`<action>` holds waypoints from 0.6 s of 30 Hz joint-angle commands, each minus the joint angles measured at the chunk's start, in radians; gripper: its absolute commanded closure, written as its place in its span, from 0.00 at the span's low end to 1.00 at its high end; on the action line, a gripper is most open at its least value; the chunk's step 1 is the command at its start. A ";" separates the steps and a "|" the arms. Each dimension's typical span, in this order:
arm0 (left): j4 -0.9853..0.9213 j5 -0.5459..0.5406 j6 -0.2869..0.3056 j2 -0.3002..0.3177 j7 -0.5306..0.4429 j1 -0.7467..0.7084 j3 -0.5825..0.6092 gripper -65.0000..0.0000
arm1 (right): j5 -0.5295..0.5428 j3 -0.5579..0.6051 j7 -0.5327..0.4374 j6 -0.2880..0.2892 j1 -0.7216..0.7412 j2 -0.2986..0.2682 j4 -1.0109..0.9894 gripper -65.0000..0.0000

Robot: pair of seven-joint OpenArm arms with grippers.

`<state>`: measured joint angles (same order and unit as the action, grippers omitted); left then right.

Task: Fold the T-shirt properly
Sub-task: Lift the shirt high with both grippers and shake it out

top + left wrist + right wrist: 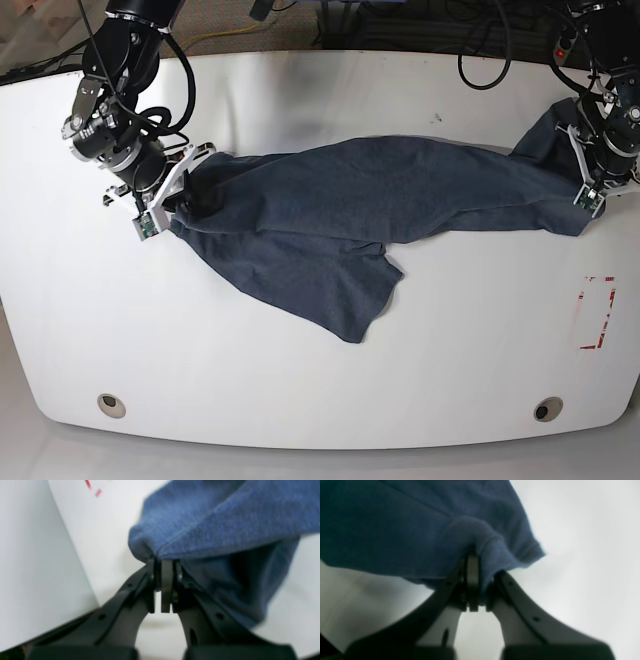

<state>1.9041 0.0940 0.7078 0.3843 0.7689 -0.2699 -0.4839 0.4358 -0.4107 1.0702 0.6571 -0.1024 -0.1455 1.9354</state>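
No text, label, brand or number can be read in any of the views. The one sign is a dashed red rectangle (597, 312) marked on the white table (300, 400) near its right edge in the base view; it is an outline only, with no letters in or beside it. Two short red dashes (93, 488) of the same kind show, blurred, at the top of the left wrist view. The T-shirt (400, 190) shows no legible lettering from any camera.
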 commanded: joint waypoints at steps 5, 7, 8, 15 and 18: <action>0.030 0.003 -0.010 0.022 -0.013 0.131 -0.029 1.00 | 0.016 0.002 -0.037 0.002 0.154 -0.067 0.016 1.00; 0.030 0.003 -0.010 0.022 0.007 0.183 -0.029 1.00 | 0.016 0.005 -0.037 0.002 0.208 -0.076 0.012 1.00; 0.030 0.003 -0.010 0.022 0.024 0.202 -0.029 1.00 | 0.016 0.005 -0.037 0.002 0.229 -0.076 0.003 1.00; 0.030 0.014 -0.010 0.035 0.195 0.470 -0.025 1.00 | 0.016 0.068 -0.012 0.005 0.467 -0.142 -0.139 1.00; 0.030 0.060 -0.010 0.071 0.242 0.590 0.029 1.00 | 0.014 0.091 -0.011 0.003 0.567 -0.170 -0.192 1.00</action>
<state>1.9148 0.1307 0.7113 0.4179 1.0161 0.2398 -0.4725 0.4320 -0.3183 1.0855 0.6621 0.3874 -0.2871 1.7592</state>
